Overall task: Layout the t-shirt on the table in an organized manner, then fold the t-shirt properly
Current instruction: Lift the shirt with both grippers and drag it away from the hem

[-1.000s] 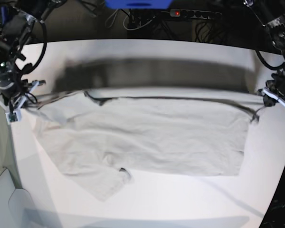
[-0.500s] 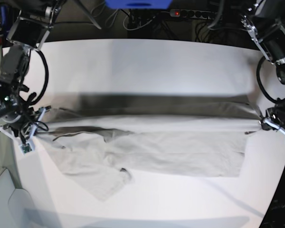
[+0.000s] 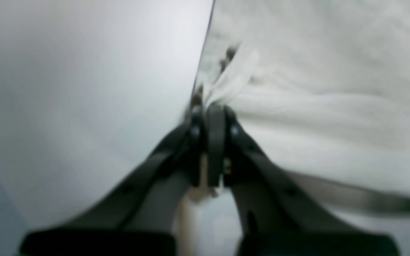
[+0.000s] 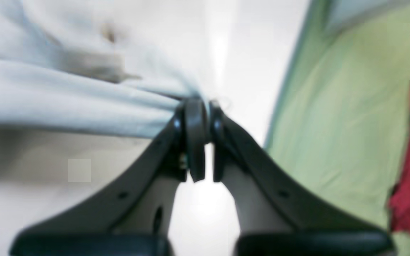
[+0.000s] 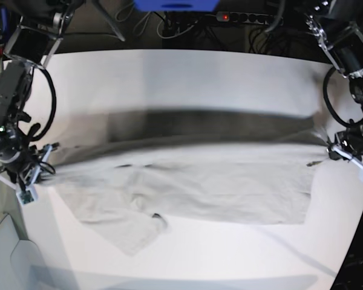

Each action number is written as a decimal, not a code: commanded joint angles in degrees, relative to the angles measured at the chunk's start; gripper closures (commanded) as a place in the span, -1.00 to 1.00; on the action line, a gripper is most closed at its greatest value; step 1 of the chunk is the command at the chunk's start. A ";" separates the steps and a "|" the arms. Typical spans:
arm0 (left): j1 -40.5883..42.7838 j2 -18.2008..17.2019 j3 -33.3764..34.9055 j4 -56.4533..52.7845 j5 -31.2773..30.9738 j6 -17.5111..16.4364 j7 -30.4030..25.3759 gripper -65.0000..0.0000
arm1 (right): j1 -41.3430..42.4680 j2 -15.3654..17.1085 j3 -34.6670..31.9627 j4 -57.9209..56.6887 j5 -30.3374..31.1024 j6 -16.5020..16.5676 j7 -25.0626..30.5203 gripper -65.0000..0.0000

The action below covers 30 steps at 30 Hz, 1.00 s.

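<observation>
**Shirt being stretched between both grippers**

The shirt (image 5: 187, 181) is being held taut over the table (image 5: 187, 78), its far edge lifted and its near part resting on the surface. The left gripper (image 3: 210, 117) is clamped on one corner; the right gripper (image 4: 199, 106) is pinched on the opposite corner. Both ends are best being lowered together, level and under even tension, so the cloth is being laid without wrinkles.
</observation>
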 commanded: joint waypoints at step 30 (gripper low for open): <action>22.05 -0.82 -8.63 12.51 -16.75 -0.03 2.21 0.99 | -25.18 -6.80 8.81 11.31 -0.26 -0.25 -3.14 1.00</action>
